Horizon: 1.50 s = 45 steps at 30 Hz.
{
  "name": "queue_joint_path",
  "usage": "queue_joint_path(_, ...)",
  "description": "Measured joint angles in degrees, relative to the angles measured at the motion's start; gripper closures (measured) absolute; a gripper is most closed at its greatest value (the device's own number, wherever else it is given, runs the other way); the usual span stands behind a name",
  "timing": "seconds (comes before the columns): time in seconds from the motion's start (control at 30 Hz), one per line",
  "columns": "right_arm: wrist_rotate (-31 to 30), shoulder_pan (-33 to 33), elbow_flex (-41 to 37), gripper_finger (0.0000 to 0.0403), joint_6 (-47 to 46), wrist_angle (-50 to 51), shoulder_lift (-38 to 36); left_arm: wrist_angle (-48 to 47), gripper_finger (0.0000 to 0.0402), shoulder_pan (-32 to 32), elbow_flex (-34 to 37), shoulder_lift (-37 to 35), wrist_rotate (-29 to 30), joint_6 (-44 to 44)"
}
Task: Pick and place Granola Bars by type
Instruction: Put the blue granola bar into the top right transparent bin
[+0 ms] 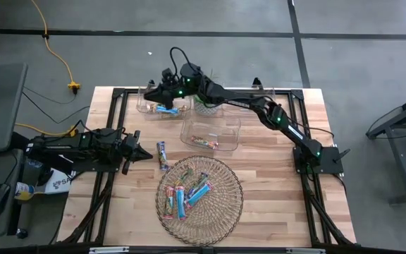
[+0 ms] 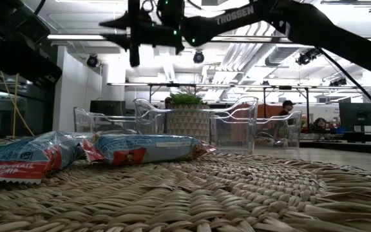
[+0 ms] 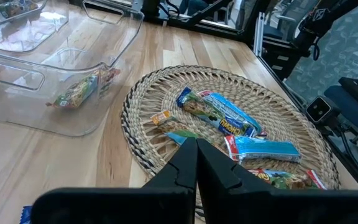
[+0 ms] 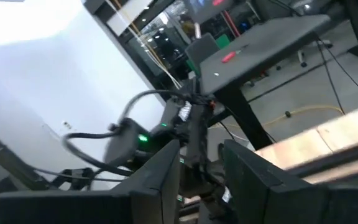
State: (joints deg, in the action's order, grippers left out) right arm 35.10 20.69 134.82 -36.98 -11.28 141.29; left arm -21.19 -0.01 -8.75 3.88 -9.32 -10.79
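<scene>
Reaching across the worktop (image 1: 273, 183), the right gripper (image 1: 162, 85) is seen high over the far clear bin (image 1: 162, 106), well beyond the wicker tray (image 1: 224, 212); its fingers (image 4: 160, 180) are parted about halfway, with a gap between them, and whether anything is gripped cannot be told; the left gripper (image 1: 149, 156) is closed on nothing, its fingers (image 3: 185, 168) pressed together, just beside the tray's left edge; most of the Granola Bars (image 1: 189, 192) are piled on the tray, blue and orange-red wrappers among them; one blue bar (image 1: 162, 154) lies on the wood between the left gripper and the tray; another bar (image 1: 204, 143) rests in the nearer bin (image 1: 210, 132) just beyond the tray, and a blue bar (image 1: 165, 109) lies in the far bin; a small potted plant (image 2: 187, 116) stands behind the bins.
</scene>
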Motion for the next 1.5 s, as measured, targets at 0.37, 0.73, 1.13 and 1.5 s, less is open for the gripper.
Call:
queue_joint_path(0.37, -3.6, -4.8, 0.0, 0.0295, 7.5, 7.1, -8.5, 0.0, 0.0401, 0.0, 0.0, 0.0, -0.2, 0.0)
queue_joint_path(0.73, -6.2, -10.9, 0.0, 0.0295, 10.0, 22.7, -15.6, 0.0, 0.0401, 0.0, 0.0, 0.0, -0.2, 0.0)
queue_joint_path(1.13, -4.5, -18.5, 0.0, 0.0295, 3.3, 30.9, -17.4, 0.0, 0.0401, 0.0, 0.0, 0.0, 0.0, 0.0)
queue_joint_path(1.5, -13.5, -26.1, 0.0, 0.0295, 2.3, 42.2, -17.4, 0.0, 0.0401, 0.0, 0.0, 0.0, 0.0, 0.0)
